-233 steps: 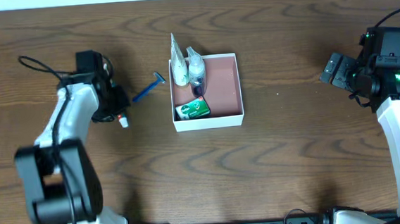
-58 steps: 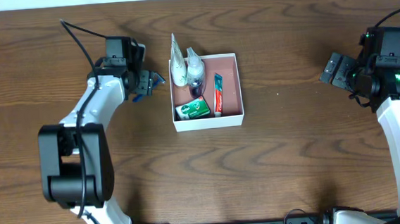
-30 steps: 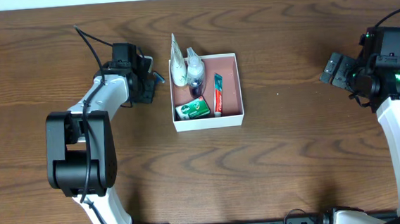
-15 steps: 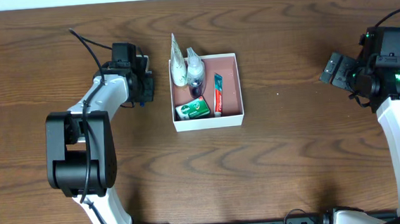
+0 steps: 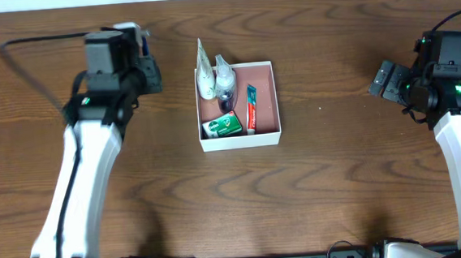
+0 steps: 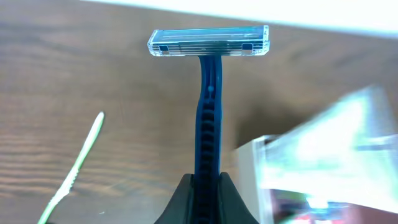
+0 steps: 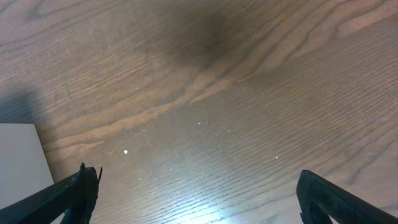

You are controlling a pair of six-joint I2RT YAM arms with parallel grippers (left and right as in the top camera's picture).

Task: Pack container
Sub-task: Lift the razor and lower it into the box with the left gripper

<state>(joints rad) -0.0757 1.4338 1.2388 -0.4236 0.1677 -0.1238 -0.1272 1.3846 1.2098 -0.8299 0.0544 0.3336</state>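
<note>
**A:** What do the left jaws have?

**B:** They are clamped on the lower handle of a blue razor (image 6: 209,118). The razor stands straight up out of them, with its clear blade head at the top.

**A:** And around that?

**B:** In the left wrist view, a thin pale-green stick (image 6: 73,169) lies on the table to the left of the handle. To the right there is a white box corner and a clear packet, both blurred. From overhead, the left jaws sit near the far edge of the table (image 5: 340,178), to the left of the container and apart from it.

**A:** The right jaws?

**B:** Spread wide and holding nothing. The two dark fingers (image 7: 68,196) are at opposite sides of the right wrist view, with bare wood between them. That arm is well off to the right of the container.

**A:** Where is the container?

**B:** The container (image 5: 240,141) rests on the table about mid-width, toward the far side. Inside it, a red-and-white toothpaste tube (image 5: 251,109) lies lengthwise and a green packet (image 5: 223,126) sits in the near-left corner. Two pale packets (image 5: 207,75) stand at the far-left corner, poking above the rim.
</note>
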